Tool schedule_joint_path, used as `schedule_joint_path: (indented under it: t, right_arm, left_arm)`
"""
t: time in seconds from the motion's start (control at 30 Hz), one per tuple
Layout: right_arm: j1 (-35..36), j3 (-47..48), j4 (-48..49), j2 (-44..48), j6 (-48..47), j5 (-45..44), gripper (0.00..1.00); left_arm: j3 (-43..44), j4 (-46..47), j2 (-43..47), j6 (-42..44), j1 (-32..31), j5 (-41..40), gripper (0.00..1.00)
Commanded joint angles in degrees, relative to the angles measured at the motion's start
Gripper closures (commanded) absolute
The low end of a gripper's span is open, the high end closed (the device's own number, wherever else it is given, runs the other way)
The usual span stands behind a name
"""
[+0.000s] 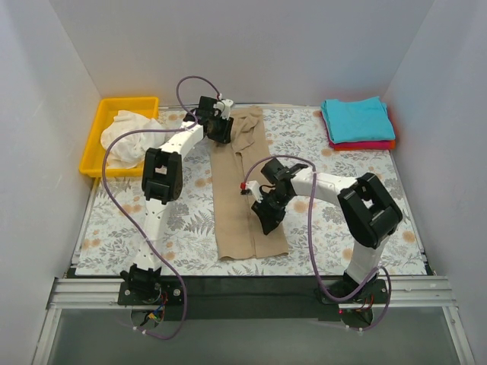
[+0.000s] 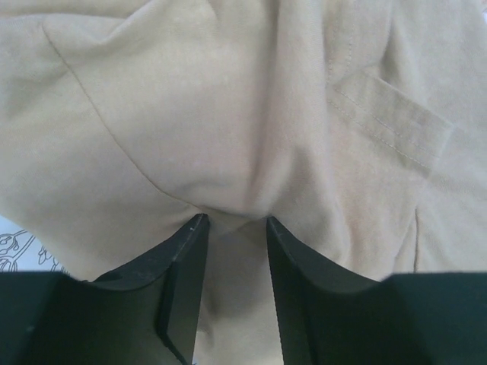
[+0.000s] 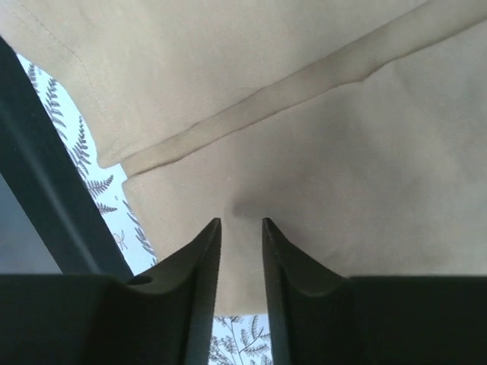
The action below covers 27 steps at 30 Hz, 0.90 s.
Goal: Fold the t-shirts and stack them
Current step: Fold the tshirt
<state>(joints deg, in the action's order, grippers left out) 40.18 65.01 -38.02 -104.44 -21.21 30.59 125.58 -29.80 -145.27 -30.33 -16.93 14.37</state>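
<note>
**Now letting go of the tan strip, ready for the crosswise fold**

Covering most of the bench, the fern-printed cloth is serving as the work surface. The tan pair of trousers is lying down its middle as a long narrow strip, running from the far edge toward the arms. Its sides look folded in, so the step in hand is probably the crosswise fold that shortens it.

At the far left, the yellow bin is holding the crumpled white shirt, which is waiting its turn. In the far right corner, the teal shirt is sitting folded on top of the red-pink shirt. That stack is well apart from the strip, leaving room to work, and is likely where the tan pair is going.

The left end effector is reaching to the strip's far end. It is opening its fingertips around a pucker of tan cloth, with creases radiating from it. The right end effector is bearing down nearer the arms, just beside the strip's right edge and a stitched hem. It is opening its fingers over the fabric.
</note>
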Motion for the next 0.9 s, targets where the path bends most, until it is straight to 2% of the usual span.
schedule_joint_path:
  t: [0.0, 0.07, 0.17, 0.27, 0.3, 0.33, 0.37, 0.4, 0.43, 0.47, 0.57, 0.6, 0.67, 0.7, 0.77, 0.8, 0.87]
  right_arm:
    - [-0.1, -1.4, 2.5, 7.7, -1.8, 1.5, 0.67]
    - [-0.1, -2.5, 2.6, 12.7, -3.0, 0.8, 0.61]
    - [-0.1, -4.1, 2.5, 19.9, -6.9, -3.4, 0.5]
    - [0.0, -8.7, 2.2, 27.2, -13.3, -9.5, 0.46]
    - [0.2, -10.1, 2.2, 29.0, -16.5, -10.5, 0.46]
    - [0.9, -11.3, 2.2, 32.3, -17.8, -11.4, 0.48]
    - [1.5, -14.4, 2.3, 34.0, -19.5, -12.7, 0.49]
    - [2.2, -15.9, 2.9, 35.6, -21.7, -13.7, 0.49]
    - [4.3, -17.7, 3.5, 37.1, -22.7, -14.5, 0.5]
    - [5.3, -19.4, 4.3, 40.1, -23.5, -15.1, 0.5]
    - [10.2, -25.9, 9.4, 46.2, -26.8, -16.2, 0.49]
    - [11.5, -27.8, 10.8, 47.6, -27.6, -16.5, 0.49]
    - [15.4, -32.4, 15.2, 50.1, -29.8, -17.7, 0.49]
    - [16.4, -33.6, 16.5, 50.6, -30.5, -18.0, 0.48]
    - [18.7, -36.5, 19.8, 51.2, -31.7, -18.0, 0.49]
    - [19.5, -37.1, 20.7, 51.2, -32.1, -17.9, 0.49]
    - [21.2, -39.0, 22.1, 50.6, -32.8, -17.8, 0.5]
  left_arm:
    - [-3.2, 0.9, 8.7, 1.9, 0.4, 5.6, 0.63]
    - [-6.6, 1.3, 15.2, 1.9, 0.4, 9.5, 0.62]
    - [-17.4, 2.8, 26.8, 2.3, 0.4, 16.2, 0.6]
    - [-33.1, 4.0, 41.1, 7.4, 0.5, 23.8, 0.58]
    - [-42.8, 4.8, 44.9, 10.2, 0.5, 24.7, 0.58]
    - [-47.3, 5.5, 53.1, 11.6, 0.5, 26.8, 0.58]
    - [-51.4, 4.8, 56.6, 14.4, 0.4, 28.4, 0.57]
    - [-60.7, 3.9, 60.9, 20.1, -0.1, 29.2, 0.57]
    - [-64.7, 3.5, 64.8, 22.7, -0.9, 29.6, 0.57]
    - [-69.3, 2.7, 72.6, 25.4, -1.3, 29.7, 0.57]
    - [-82.8, 2.7, 83.2, 32.4, -6.1, 29.1, 0.54]
    - [-85.4, 2.8, 88.7, 33.9, -9.2, 29.2, 0.52]
    - [-93.2, 5.0, 94.1, 35.8, -12.8, 27.9, 0.49]
    - [-95.8, 6.7, 97.9, 35.3, -16.8, 26.5, 0.48]
    - [-100.2, 11.2, 99.5, 32.9, -21.2, 22.4, 0.48]
    - [-101.0, 13.0, 99.1, 31.8, -25.6, 18.0, 0.48]
    - [-101.7, 16.9, 97.0, 28.6, -29.1, 15.3, 0.51]
